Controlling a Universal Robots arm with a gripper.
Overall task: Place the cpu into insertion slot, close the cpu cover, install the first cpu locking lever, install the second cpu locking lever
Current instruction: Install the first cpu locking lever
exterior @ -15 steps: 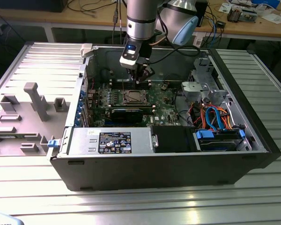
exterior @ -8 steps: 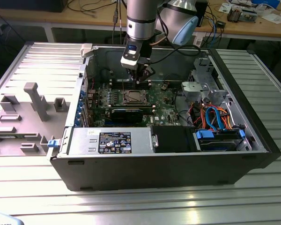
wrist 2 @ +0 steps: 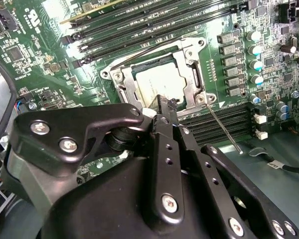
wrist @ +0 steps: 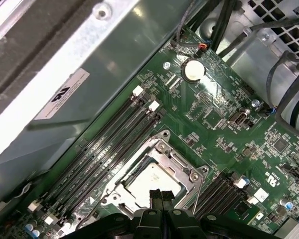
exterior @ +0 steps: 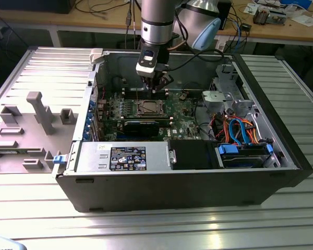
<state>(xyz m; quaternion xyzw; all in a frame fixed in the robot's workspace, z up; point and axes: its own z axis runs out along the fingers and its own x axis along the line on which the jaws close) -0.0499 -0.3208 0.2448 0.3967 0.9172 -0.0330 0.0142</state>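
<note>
Silvery-tan metal marks the cpu (wrist 2: 162, 82), which lies flat in the insertion slot (exterior: 148, 108) on the green motherboard (wrist 2: 35, 35) of an open computer case (exterior: 198, 192). The case lies on its side on a ribbed aluminium table (exterior: 146, 229). The cpu cover (wrist 2: 196, 74), a thin silvery frame, lies down around the chip, and the chip's top fills its window. In the first wrist view the cpu (wrist: 148, 180) sits inside that same frame (wrist: 183, 167).

The arm (exterior: 157, 21) reaches down into the case from above. Its end effector (exterior: 157, 92) hangs just above the socket, at the edge away from the exterior camera. In both wrist views the black fingers are pressed together with nothing between them. Their tips (wrist 2: 163, 102) (wrist: 160, 193) stand over the near edge of the cover, close to the chip; I cannot tell whether they touch the metal.

A thin lever rod (wrist 2: 223, 128) stands up from one corner of the socket by the neighbouring memory slots (wrist 2: 224, 122), and its far end is free in the air. A second bank of long dark memory slots (wrist: 104, 144) runs along the opposite side of the socket. A round silver battery (wrist: 193, 69) sits farther off on the board.

In the exterior view a silver power supply (exterior: 125, 156) lies along the case's near side, with blue and orange cables (exterior: 240, 130) to the exterior view's right.
</note>
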